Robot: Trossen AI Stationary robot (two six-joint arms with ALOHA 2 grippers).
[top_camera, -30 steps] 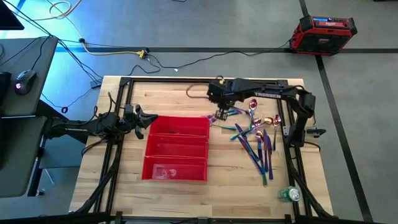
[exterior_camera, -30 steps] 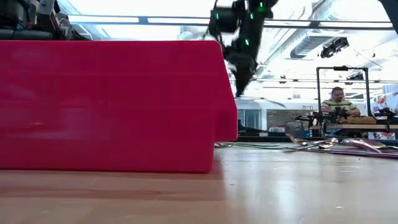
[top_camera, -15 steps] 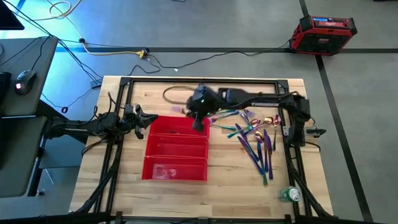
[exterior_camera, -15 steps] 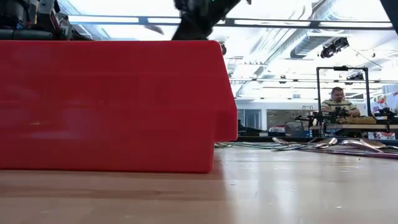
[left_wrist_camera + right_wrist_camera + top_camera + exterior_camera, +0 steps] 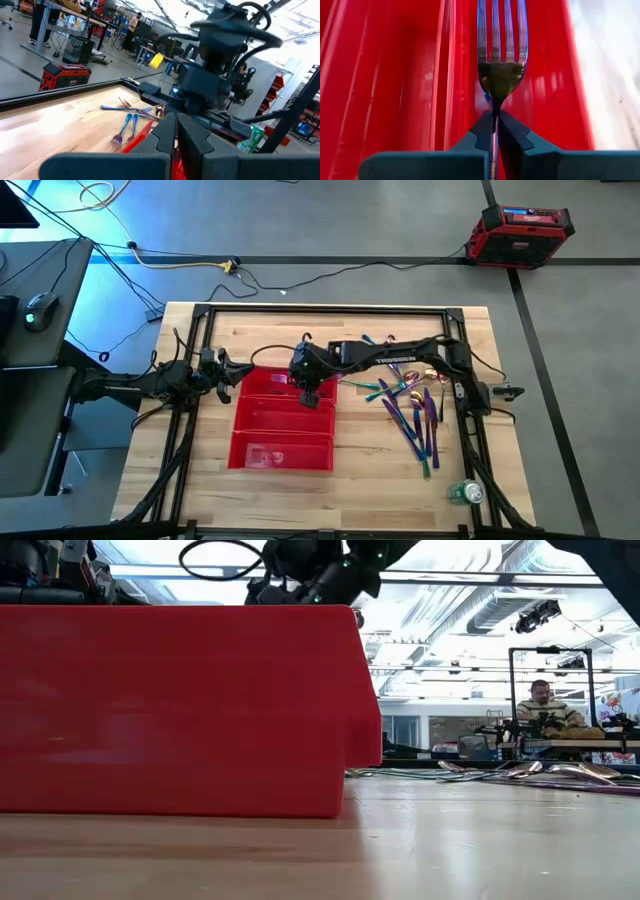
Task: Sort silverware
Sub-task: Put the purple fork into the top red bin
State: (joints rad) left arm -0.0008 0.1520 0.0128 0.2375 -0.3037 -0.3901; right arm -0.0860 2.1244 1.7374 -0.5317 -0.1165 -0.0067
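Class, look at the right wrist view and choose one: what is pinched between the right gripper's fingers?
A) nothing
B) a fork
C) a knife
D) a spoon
B: the right gripper is shut on a fork, its four tines pointing away over the red tray.

A robotics lab: workbenches (image 5: pixel 60 12), other robot rigs (image 5: pixel 545 725) (people (image 5: pixel 540 700) working behind).

Tray (image 5: pixel 283 430) mid-table; silverware (image 5: pixel 410 395) heap right of it; right gripper (image 5: pixel 308 392) over tray.
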